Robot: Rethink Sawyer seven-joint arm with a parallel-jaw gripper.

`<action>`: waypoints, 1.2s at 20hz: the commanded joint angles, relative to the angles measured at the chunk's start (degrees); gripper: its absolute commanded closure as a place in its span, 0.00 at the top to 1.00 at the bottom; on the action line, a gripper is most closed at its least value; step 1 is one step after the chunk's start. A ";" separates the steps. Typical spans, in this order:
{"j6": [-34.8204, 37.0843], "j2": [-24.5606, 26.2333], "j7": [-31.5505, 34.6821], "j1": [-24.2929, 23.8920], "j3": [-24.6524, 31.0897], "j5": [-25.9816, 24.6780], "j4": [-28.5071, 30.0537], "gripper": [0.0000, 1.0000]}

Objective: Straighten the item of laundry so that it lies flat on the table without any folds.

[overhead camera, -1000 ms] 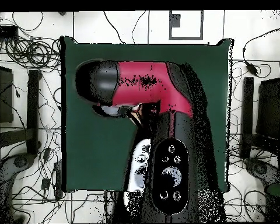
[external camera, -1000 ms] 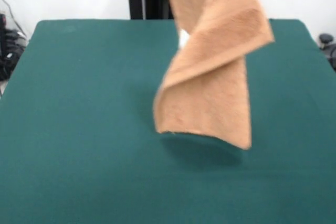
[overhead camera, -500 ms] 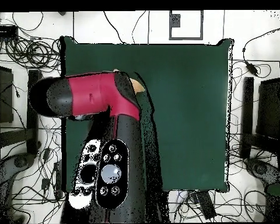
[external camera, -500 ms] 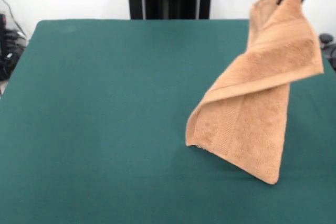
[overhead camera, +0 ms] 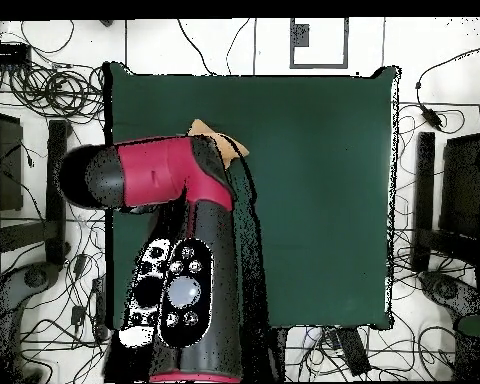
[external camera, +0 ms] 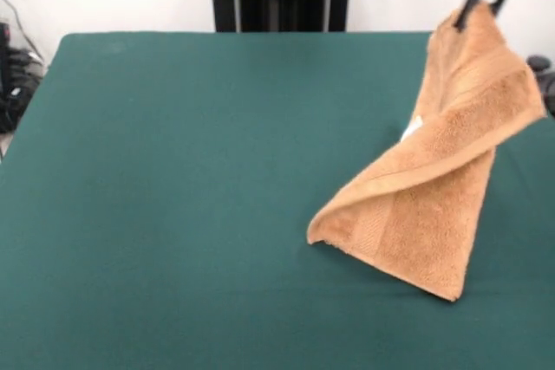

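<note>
Gripping one top corner of the towel (external camera: 434, 184), the tool (external camera: 482, 8) holds it twisted — its lower edge touching the green bench (external camera: 173, 171) near one side.

Red-black arm (overhead camera: 159, 190) over green table (overhead camera: 314, 180), tan towel (overhead camera: 224, 143) corner peeking out

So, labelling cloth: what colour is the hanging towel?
Tan-orange terry hand towel, clearest in the front view.

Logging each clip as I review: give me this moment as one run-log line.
gripper: shut on tan terry towel top corner | towel: hanging twisted, lower edge touching dark green felt table | flat: no
</note>
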 commanded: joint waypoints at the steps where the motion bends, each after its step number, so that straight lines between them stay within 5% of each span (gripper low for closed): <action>1: -3.77 -5.42 -9.49 -8.96 3.57 -1.03 16.32 0.00; 7: -3.80 -10.47 -23.24 -19.38 8.80 -3.99 20.87 0.00; 12: 2.30 -11.50 -34.68 -28.50 14.82 -6.70 18.17 0.00; 24: 14.68 -11.55 -45.16 -36.04 19.44 -10.33 10.89 0.00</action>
